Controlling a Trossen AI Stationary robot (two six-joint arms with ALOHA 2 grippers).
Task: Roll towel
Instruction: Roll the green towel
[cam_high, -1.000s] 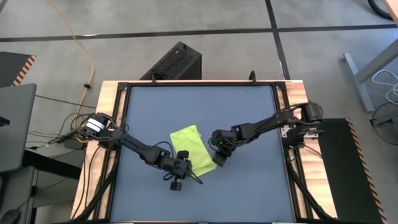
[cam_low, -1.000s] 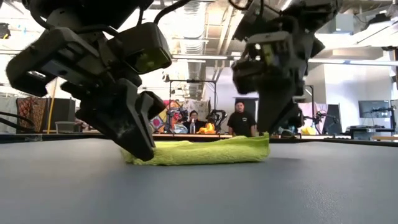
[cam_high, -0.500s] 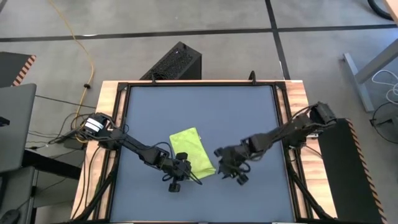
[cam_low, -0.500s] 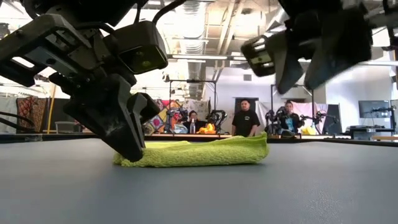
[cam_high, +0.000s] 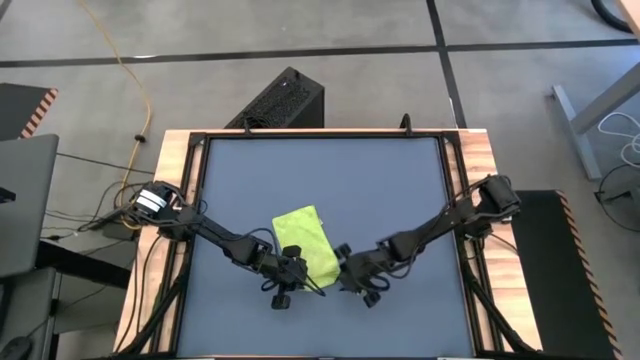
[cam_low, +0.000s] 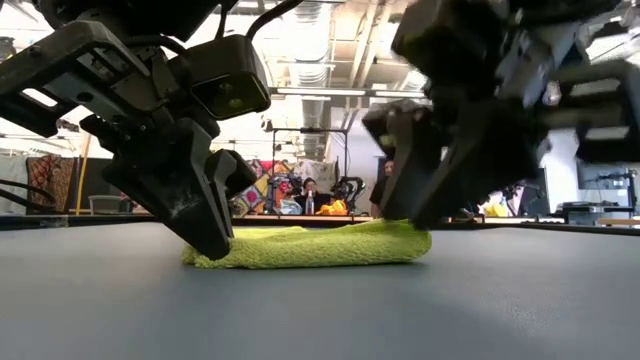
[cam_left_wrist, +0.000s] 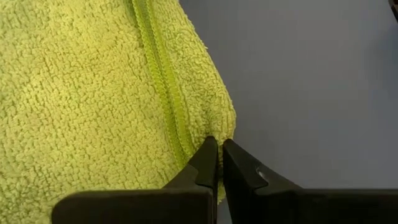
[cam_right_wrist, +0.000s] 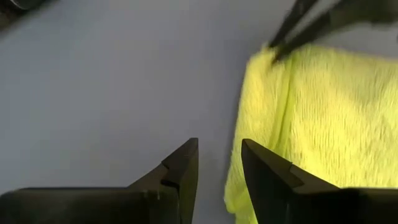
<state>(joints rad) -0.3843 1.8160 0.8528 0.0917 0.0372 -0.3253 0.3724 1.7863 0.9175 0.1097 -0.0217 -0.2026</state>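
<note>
I see the left gripper (cam_left_wrist: 217, 149) pinched tight on the lime towel's (cam_high: 308, 240) near corner; right gripper (cam_right_wrist: 219, 155) hangs parted, empty, just beside the towel's other near corner.

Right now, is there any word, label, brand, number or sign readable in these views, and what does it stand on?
None can be read.
The towel is plain, with no tag or print showing.
The tabletop bears no marking.
The left gripper and right gripper show no lettering.
Posters and items in the room behind the table, in the low view: too blurred to read.
</note>
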